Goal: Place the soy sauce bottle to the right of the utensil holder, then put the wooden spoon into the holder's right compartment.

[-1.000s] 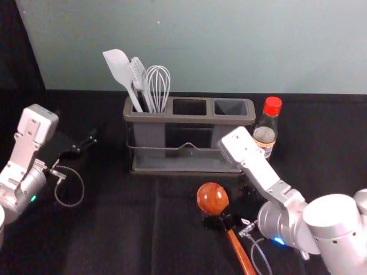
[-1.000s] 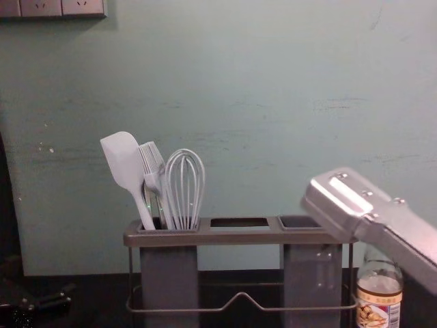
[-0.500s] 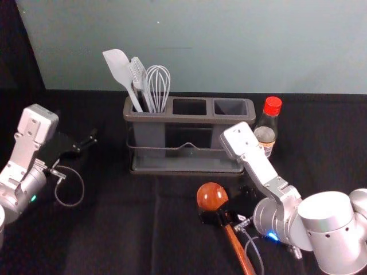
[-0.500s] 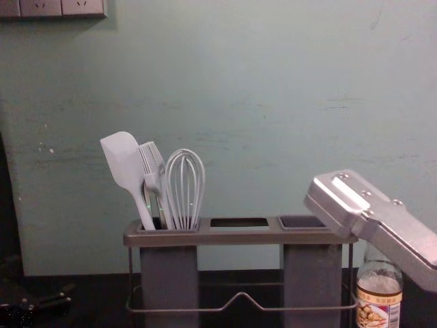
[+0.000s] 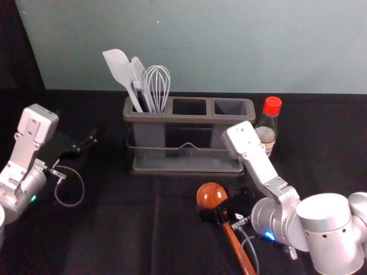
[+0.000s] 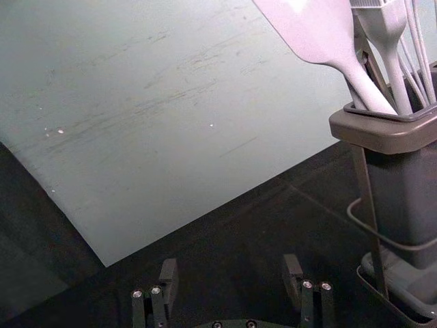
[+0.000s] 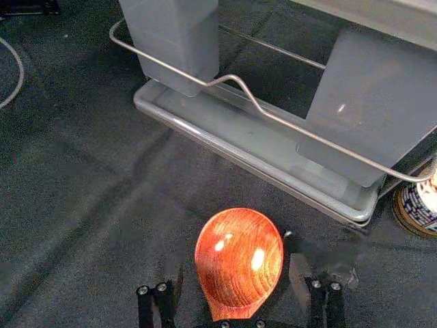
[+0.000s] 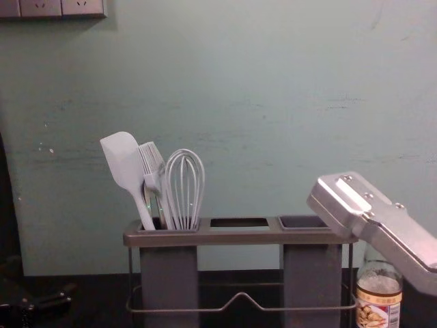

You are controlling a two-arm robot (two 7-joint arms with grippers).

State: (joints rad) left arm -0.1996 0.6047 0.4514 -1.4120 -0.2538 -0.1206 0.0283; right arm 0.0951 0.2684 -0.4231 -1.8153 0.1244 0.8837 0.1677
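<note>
The soy sauce bottle [image 5: 266, 134], red cap on, stands upright just beside the utensil holder [image 5: 189, 119] at its right end, where the task wants it; that half of the job looks done. In front of the holder, the wooden spoon [image 5: 212, 196] lies on the black-covered table [image 5: 103, 240], bowl toward the holder and handle [image 5: 241, 252] pointing back toward the robot. The right gripper [image 7: 237, 265] reaches in low at the spoon's neck, its fingers spread on either side of the wood. The head view crowds black fingers against black cloth, so whether either one touches the spoon is hard to tell.

The neck appears a sensible spot: a hold there would leave the handle free to slide down first into the right compartment [image 5: 231, 107], with the bowl on top. The spatula [image 5: 117, 64], brush [image 5: 137, 69] and whisk [image 5: 158, 86] stand heads up in the left compartment. The next move likely calls for closing the fingers, lifting and tipping the spoon upright; the round bowl could roll in a loose pinch, or the handle could knock the rim or the bottle. The left gripper [image 6: 231, 262] idles off the holder's left side, fingers apart and nothing between them.
</note>
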